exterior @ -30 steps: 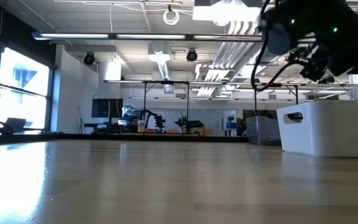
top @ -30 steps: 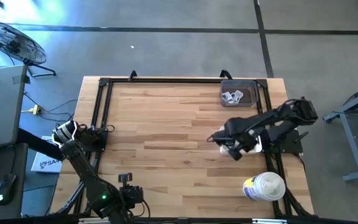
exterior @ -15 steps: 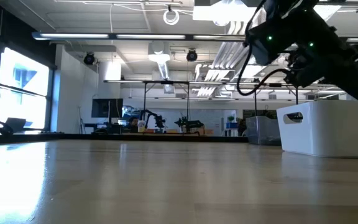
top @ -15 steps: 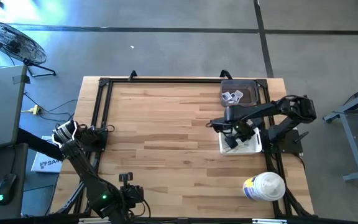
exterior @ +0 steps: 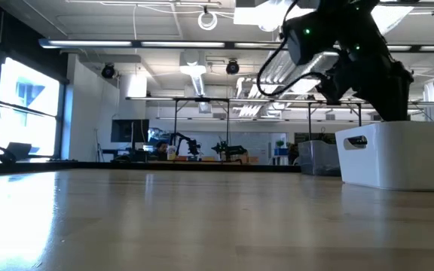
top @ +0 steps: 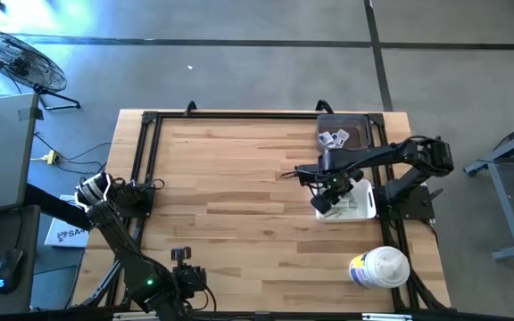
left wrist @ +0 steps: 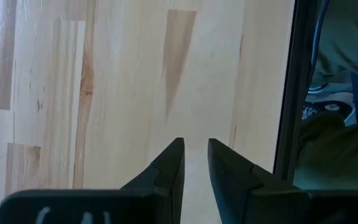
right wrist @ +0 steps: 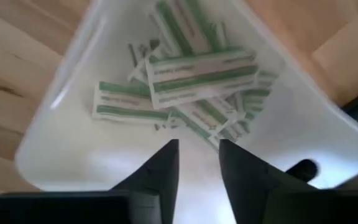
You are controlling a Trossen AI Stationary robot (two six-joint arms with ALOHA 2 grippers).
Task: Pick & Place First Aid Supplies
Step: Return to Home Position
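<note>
While the right fingers (right wrist: pixel 157 171) hover barely parted, empty, above the bin (right wrist: pixel 61 102), its strip wrappers (right wrist: pixel 201 71) lie crisscrossed.

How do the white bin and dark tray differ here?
The white bin holds green-striped strip wrappers; the dark tray holds small square sachets. The right claw hangs over the white bin, not the dark tray. Both sit far right on the table. The left claw idles far left.

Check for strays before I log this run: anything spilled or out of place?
Nothing stands out. The strip wrappers lie heaped inside the white bin, the square sachets sit in the dark tray, and none lies on the table. The right gripper hovers over the bin; the left gripper waits at the table's edge.
</note>
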